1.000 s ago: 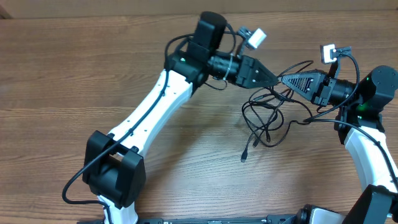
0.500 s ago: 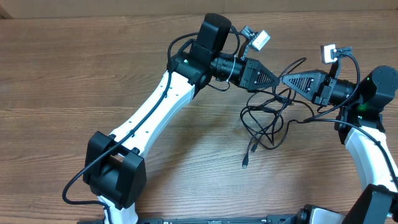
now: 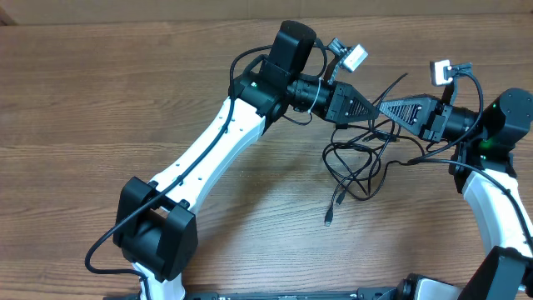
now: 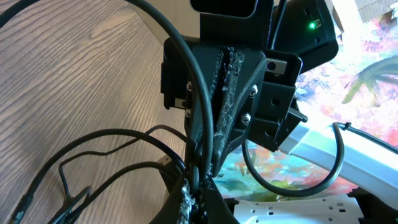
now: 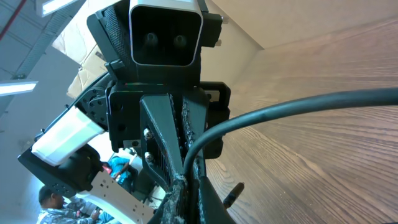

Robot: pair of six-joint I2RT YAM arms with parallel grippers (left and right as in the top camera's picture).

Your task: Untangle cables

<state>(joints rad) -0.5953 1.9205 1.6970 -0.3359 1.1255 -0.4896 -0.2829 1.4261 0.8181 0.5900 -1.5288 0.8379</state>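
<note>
1. Overhead, far left: bare wood of the table (image 3: 75, 100), crossed by the white left arm (image 3: 208, 142) stretching up and rightward, evidently to reach the tangle.
2. Next, the cables (image 3: 354, 162): thin black cords in loose crossing loops, hanging from the grip points above the wood, with one plug (image 3: 328, 220) trailing lowest. Not yet separated; by appearance early in the job.
3. Left gripper (image 3: 371, 107): pinches a cord at the top of the tangle with jaws pressed together; confirmed in the left wrist view by a black strand running down into the closed fingertips (image 4: 186, 200).
4. Right gripper (image 3: 383, 106): meets the left one tip to tip, almost touching, jaws likewise clamped on a cord, shown in the right wrist view curving in from the right. Probably held so close in order to seize neighbouring spots and pull them apart.
5. Far right: right arm (image 3: 500, 192), folded near the table edge, seemingly with room to draw back.
</note>
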